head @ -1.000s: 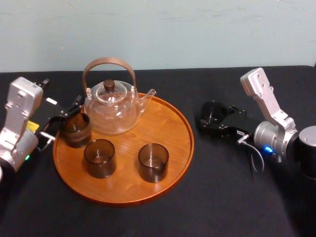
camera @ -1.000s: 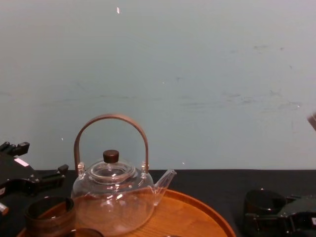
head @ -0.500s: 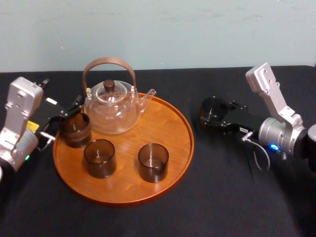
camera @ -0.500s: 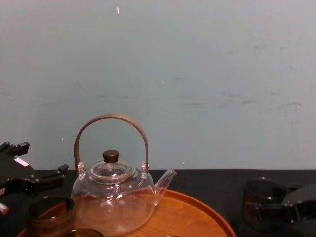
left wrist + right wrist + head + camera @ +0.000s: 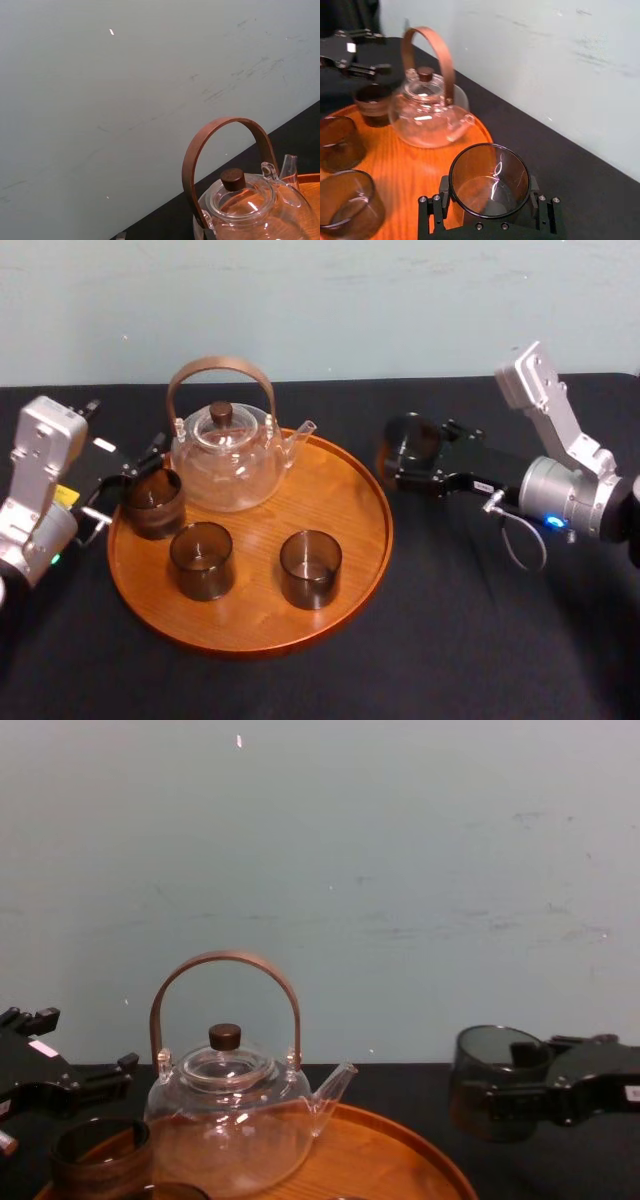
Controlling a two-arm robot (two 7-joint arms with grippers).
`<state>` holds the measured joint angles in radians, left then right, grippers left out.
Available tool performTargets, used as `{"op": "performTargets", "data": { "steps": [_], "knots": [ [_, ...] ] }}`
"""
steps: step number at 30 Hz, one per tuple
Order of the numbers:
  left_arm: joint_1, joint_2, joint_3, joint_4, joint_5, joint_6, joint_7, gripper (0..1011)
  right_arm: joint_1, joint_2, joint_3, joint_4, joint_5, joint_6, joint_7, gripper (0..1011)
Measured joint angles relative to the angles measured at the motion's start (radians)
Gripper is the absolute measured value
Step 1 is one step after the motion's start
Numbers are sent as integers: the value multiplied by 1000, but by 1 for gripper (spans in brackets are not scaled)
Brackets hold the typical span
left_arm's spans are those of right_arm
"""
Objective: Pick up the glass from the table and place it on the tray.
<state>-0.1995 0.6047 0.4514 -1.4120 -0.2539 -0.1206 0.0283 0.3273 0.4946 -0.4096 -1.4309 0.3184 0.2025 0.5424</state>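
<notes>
**A:** Where is the glass [image 5: 410, 438]?

**B:** Off the bench [image 5: 480, 640], pinched between the two sides of the right hand [image 5: 408, 462]. It hangs just beside the right rim of the tray [image 5: 386, 530], not yet over it.

**A:** What could go wrong?

**B:** The rim, first. If the glass comes down too early, its base could catch the raised edge and tip. Then there is the teapot [image 5: 225, 455]: its spout points toward that side, so a path too far back could knock it.

**A:** And the grip?

**B:** Smooth plain sides, clamped a little below the rim. A jolt might let it slide or twist.

**A:** Room to land?

**B:** Bare wood near the right rim, I judge, well apart from the two tumblers [image 5: 310, 568] at the front. The left hand [image 5: 120, 490] sits by the tray's far-left edge; it is spread open.
</notes>
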Motion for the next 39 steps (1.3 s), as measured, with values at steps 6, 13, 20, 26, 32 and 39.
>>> {"op": "performTargets", "data": {
  "steps": [6,13,20,26,32,39],
  "knots": [
    [0,0,0,0,0,0,0,1001,19,-4,-39,-6,6,-12,21,903],
    [0,0,0,0,0,0,0,1001,41,-19,-78,10,8,-21,32,904],
    [0,0,0,0,0,0,0,1001,59,-39,-114,40,4,-30,32,903],
    [0,0,0,0,0,0,0,1001,70,-56,-134,75,-7,-38,24,904],
    [0,0,0,0,0,0,0,1001,79,-70,-149,112,-17,-44,22,904],
    [0,0,0,0,0,0,0,1001,89,-86,-162,155,-28,-50,23,904]
  ]
}}
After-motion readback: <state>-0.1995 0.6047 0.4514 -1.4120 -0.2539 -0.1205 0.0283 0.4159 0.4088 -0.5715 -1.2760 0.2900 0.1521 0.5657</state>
